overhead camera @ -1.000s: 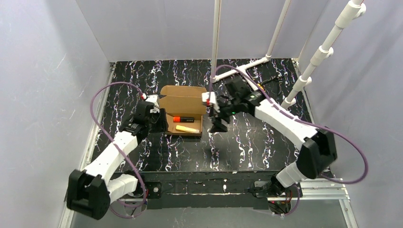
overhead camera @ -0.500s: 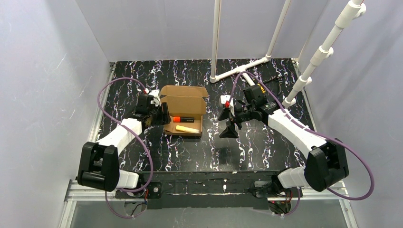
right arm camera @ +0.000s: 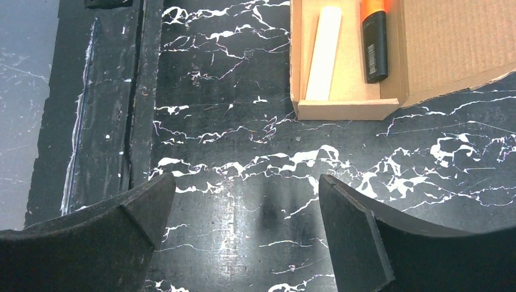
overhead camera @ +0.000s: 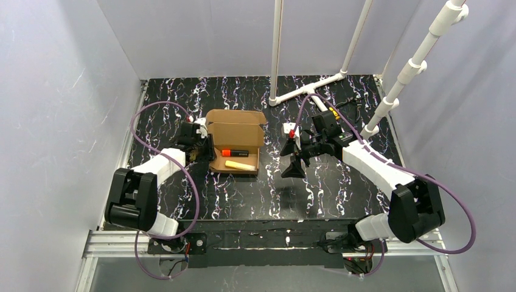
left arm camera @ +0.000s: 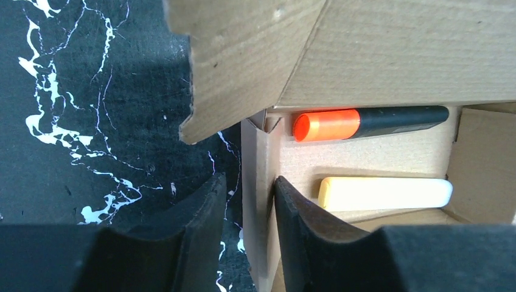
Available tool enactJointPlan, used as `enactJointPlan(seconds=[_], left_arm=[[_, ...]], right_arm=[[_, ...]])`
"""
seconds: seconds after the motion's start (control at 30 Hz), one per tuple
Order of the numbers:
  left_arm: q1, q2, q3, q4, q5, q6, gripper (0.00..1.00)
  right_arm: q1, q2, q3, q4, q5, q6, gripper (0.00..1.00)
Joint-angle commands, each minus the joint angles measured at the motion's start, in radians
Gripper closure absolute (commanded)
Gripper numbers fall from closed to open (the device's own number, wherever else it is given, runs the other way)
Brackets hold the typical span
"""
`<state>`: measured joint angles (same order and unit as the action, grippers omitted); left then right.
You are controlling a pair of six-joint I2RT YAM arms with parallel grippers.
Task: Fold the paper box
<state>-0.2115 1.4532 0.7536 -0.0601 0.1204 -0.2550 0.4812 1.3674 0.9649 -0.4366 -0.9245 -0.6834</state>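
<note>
Paper box [overhead camera: 234, 135] sits left of centre on the table [overhead camera: 243, 201], toward the far edge, lid flap standing open at its far side. Inside the tray are an orange-and-black marker [left arm camera: 365, 121] and, on its near side, a yellow marker [left arm camera: 383, 193], lying parallel and apart. Left gripper [left arm camera: 251, 182] is at the box's left wall, jaws narrowed and straddling it: one finger [left arm camera: 298, 231] inside against the cardboard, the other outside. Cannot tell if it actually pinches the wall. Right gripper [right arm camera: 243, 225] hangs over bare table just right of the box, jaws spread wide, holding nothing and not touching the cardboard.
</note>
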Motion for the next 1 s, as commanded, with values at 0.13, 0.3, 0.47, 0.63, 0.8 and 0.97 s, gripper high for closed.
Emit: enactJointPlan(seconds=[0.13,0.3,0.47,0.63,0.8,0.97], left_arm=[[-0.022,0.009,0.038,-0.065,-0.053,0.009,0.88],[-0.116,0.007,0.053,-0.143,-0.191,-0.008,1.00],[-0.230,-0.044,0.026,-0.170,-0.322,-0.070,1.00],[-0.338,-0.078,0.020,-0.182,-0.441,-0.187,1.00],[-0.396,-0.057,0.067,-0.229,-0.473,-0.288,1.00],[-0.444,-0.026,0.101,-0.264,-0.468,-0.354,1.00]], right_arm=[[-0.013,0.010,-0.010,0.034,-0.031,0.005,0.04],[-0.017,0.012,-0.013,0.032,-0.025,-0.003,0.04],[-0.018,0.004,-0.043,0.089,0.017,0.042,0.04],[-0.023,-0.021,-0.113,0.251,0.085,0.216,0.01],[-0.085,-0.056,-0.127,0.277,0.017,0.291,0.02],[-0.125,-0.079,-0.158,0.296,0.006,0.301,0.02]])
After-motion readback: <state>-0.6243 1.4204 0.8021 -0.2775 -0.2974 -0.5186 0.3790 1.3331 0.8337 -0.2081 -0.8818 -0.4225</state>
